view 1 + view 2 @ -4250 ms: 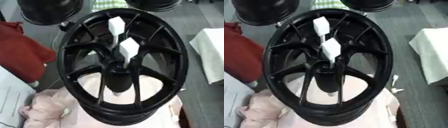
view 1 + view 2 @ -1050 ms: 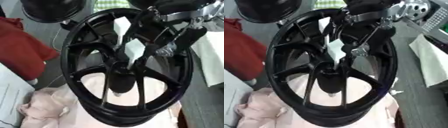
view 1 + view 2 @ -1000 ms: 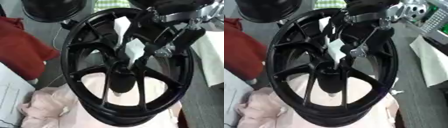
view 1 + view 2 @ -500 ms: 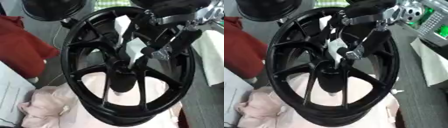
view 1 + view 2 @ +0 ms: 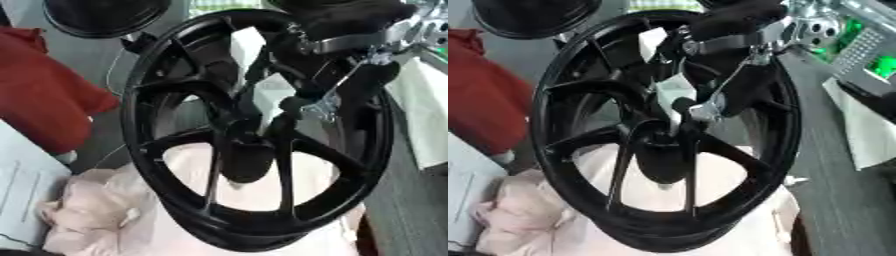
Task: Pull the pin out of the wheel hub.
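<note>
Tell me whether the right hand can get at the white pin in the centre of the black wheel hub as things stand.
Probably yes. The right hand has come in from above and its fingers are already at the white pin above the black wheel hub; no spoke blocks it.

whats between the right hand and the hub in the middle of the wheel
A white block-shaped piece, likely the pin's top, stands between the right hand and the hub. The right eye view shows it best; contact is unclear.
</note>
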Controlling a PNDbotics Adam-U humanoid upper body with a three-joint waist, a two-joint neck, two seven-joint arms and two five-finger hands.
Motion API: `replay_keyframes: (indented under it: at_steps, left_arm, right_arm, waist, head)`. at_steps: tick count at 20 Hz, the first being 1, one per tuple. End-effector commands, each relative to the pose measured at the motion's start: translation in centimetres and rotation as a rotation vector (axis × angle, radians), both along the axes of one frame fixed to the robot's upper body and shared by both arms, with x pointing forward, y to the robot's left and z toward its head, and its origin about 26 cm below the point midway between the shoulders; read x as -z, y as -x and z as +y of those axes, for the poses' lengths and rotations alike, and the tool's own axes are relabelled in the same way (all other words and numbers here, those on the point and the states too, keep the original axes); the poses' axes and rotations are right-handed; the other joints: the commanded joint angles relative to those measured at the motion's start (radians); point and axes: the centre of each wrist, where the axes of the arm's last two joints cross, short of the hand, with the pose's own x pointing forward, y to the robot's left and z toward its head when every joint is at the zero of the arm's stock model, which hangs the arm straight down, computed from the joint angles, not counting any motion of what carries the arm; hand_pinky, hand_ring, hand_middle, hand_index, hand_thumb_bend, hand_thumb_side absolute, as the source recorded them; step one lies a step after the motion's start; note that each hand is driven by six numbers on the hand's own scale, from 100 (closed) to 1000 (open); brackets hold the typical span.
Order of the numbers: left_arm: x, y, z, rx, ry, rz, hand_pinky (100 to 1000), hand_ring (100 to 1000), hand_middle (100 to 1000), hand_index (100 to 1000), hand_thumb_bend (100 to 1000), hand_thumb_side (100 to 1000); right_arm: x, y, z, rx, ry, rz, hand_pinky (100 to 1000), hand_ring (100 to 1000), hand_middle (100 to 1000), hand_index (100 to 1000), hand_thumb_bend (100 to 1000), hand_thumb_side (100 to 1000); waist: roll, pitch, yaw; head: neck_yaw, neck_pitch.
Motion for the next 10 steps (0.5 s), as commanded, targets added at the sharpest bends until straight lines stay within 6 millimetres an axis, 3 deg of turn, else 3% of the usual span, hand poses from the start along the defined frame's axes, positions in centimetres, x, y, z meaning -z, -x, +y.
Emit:
replay_keyframes:
  at_steps: [1,10]
  left_arm:
    - [-1.03,0.0,0.3,0.003,-0.036,-0.026,606,629,529,758,100,792]
    - [-1.02,-0.03,0.22,0.009,-0.041,-0.025,607,629,529,758,100,793]
  right_arm:
    - [-0.58,0.34,-0.09,0.018,0.024,-0.029,891,903,778,917,100,523]
    - [-0.29,-0.08,-0.22,0.056,0.04,-0.035,889,895,766,913,100,518]
  waist:
    - [-0.006,0.001,0.001]
    - [-0.005,0.003,0.001]
  head:
    - [0.002,-0.008]
    - [0.001,-0.014]
